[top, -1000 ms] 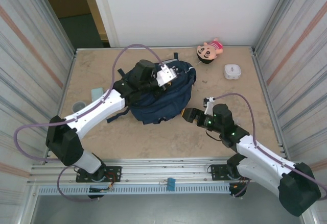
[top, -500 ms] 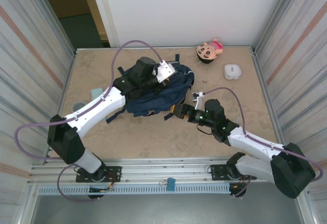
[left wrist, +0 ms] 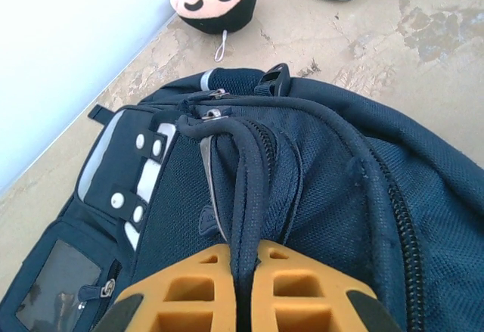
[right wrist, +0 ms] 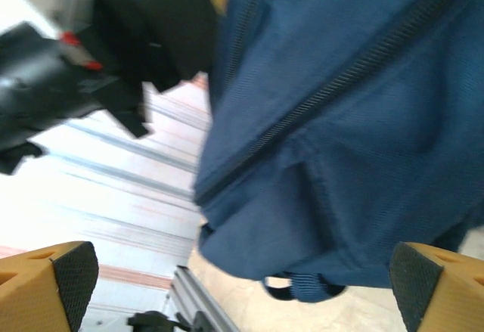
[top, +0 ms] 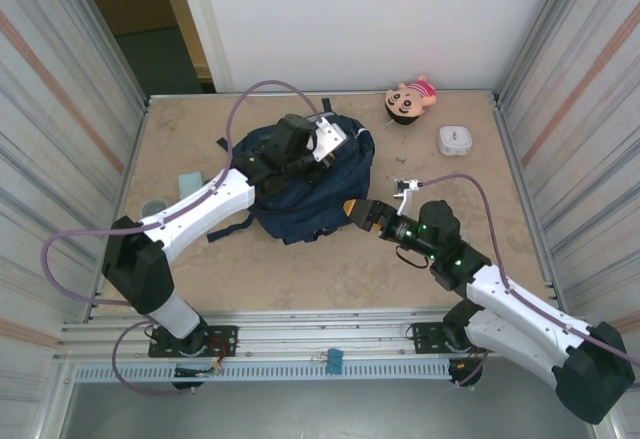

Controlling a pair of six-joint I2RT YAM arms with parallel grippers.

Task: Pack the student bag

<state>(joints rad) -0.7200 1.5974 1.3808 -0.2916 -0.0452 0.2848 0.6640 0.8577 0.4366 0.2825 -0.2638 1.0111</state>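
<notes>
The student bag (top: pixel 310 194), a navy-blue backpack, lies mid-table with its white patches (left wrist: pixel 144 173) showing in the left wrist view. My left gripper (top: pixel 322 155) sits on top of it, its orange fingers (left wrist: pixel 189 287) shut on a fold of the bag's dark fabric. My right gripper (top: pixel 360 211) is at the bag's near right side, open wide. In the right wrist view its gripper (right wrist: pixel 243 271) has the blue fabric (right wrist: pixel 340 120) and a strap loop (right wrist: pixel 295 290) between the spread fingertips, which do not grip it.
A plush doll (top: pixel 412 96) and a white case (top: pixel 455 140) lie at the back right. A teal block (top: pixel 188 180) and a grey round piece (top: pixel 153 207) sit left of the bag. Corrugated walls close both sides.
The left gripper kept hold of the fabric and barely moved. The right gripper swung left to the bag's side, then eased back a little.
</notes>
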